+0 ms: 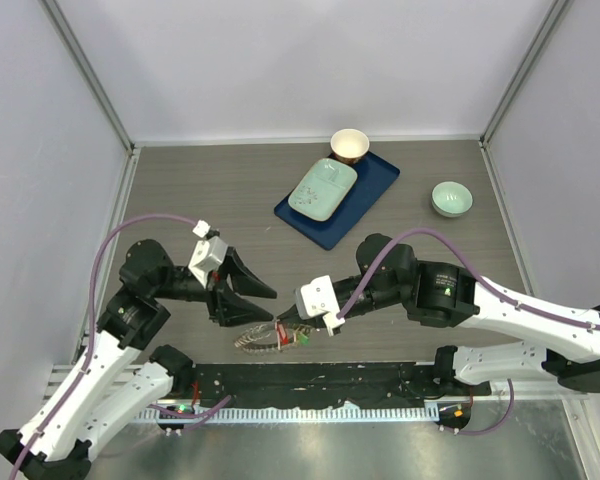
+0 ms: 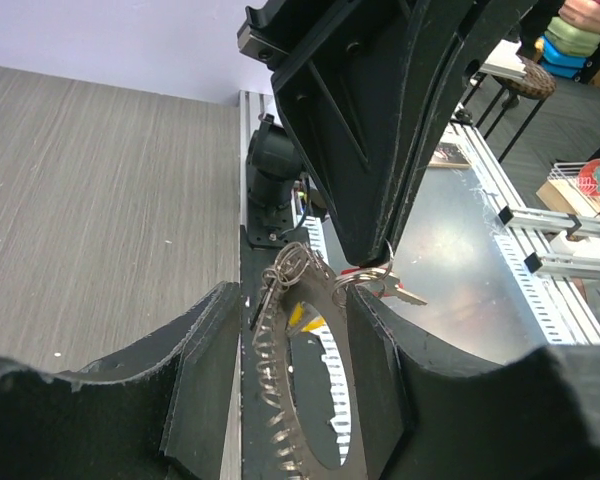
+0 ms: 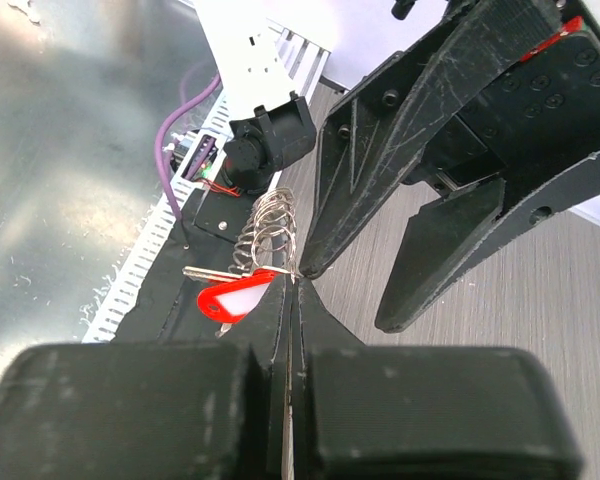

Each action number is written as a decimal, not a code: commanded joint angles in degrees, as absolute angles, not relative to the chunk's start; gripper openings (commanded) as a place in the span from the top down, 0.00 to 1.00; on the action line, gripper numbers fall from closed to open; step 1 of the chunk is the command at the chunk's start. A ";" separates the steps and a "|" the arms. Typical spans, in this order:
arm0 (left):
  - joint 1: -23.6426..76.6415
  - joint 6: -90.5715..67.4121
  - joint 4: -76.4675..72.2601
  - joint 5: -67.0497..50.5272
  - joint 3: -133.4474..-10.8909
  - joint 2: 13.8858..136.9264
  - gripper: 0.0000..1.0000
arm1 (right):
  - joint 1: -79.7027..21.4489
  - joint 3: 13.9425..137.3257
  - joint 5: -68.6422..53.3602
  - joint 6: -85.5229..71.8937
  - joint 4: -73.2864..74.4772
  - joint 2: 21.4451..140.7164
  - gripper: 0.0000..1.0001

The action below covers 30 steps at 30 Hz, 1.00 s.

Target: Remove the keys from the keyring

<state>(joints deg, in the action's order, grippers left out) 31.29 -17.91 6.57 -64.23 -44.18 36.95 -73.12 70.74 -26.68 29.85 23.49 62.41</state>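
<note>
Holds the left arm up from its base at 7 o'clock in the overhead view, folded sharply at the elbow. Aims the left gripper toward 4 o'clock with its fingers set well apart. Lays the right arm in from 4 o'clock, bent down at the wrist. Points the right gripper toward 8 o'clock, its fingers pressed together along a hairline seam. Keeps one left fingertip just beside the right tips.
</note>
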 commanded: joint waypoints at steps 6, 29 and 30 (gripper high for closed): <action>31.82 -20.83 4.48 -62.32 -42.71 34.72 0.51 | -73.04 72.51 -26.54 28.83 16.79 61.87 0.99; 33.93 -25.22 1.94 -60.55 -41.40 33.05 0.50 | -73.04 71.89 -25.84 28.13 15.38 62.23 0.99; 34.01 -25.49 1.67 -60.99 -41.14 33.22 0.50 | -73.04 71.81 -25.75 28.13 15.47 62.23 0.99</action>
